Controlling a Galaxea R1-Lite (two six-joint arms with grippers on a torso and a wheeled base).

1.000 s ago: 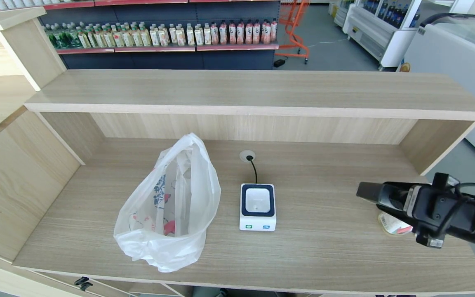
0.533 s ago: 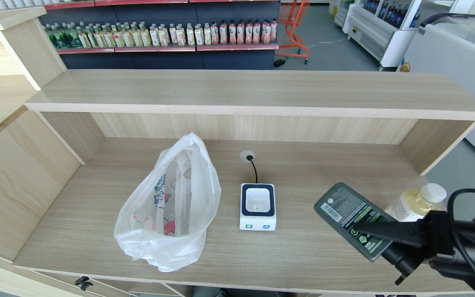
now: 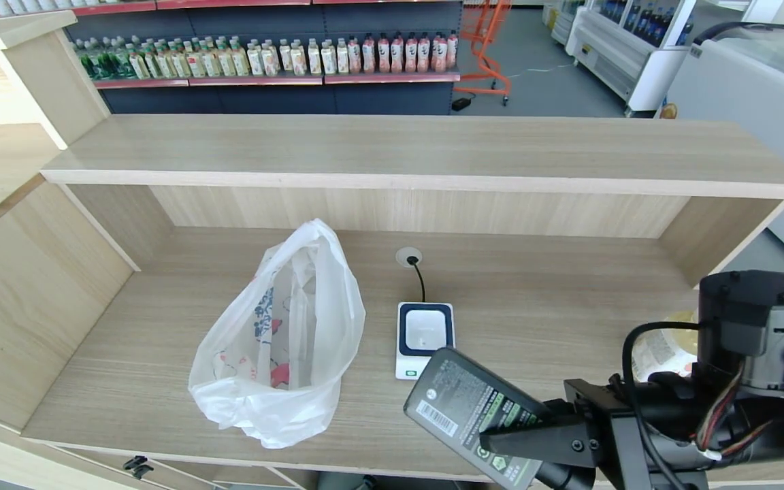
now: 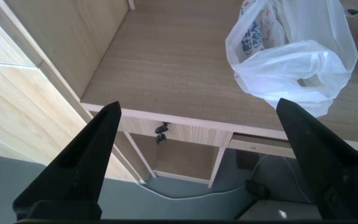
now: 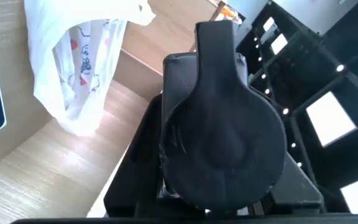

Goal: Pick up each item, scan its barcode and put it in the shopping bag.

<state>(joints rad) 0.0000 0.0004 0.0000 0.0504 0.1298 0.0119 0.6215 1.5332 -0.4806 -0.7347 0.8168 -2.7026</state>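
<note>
The right hand [image 3: 508,435], at the lower right of the head view, is clamped on a flat dark grey pack [image 3: 463,401] and holds it above the table [image 3: 542,320]. The pack's barcode label faces up. In the picture, its upper edge overlaps the lower right corner of the white scanner [image 3: 425,333]. The white shopping bag [image 3: 283,340] stands left of the scanner, mouth open. A bottle [image 3: 661,350] shows behind the right arm. The left hand [image 4: 197,106] hangs with fingers spread wide, holding nothing, off the table's front edge.
</note>
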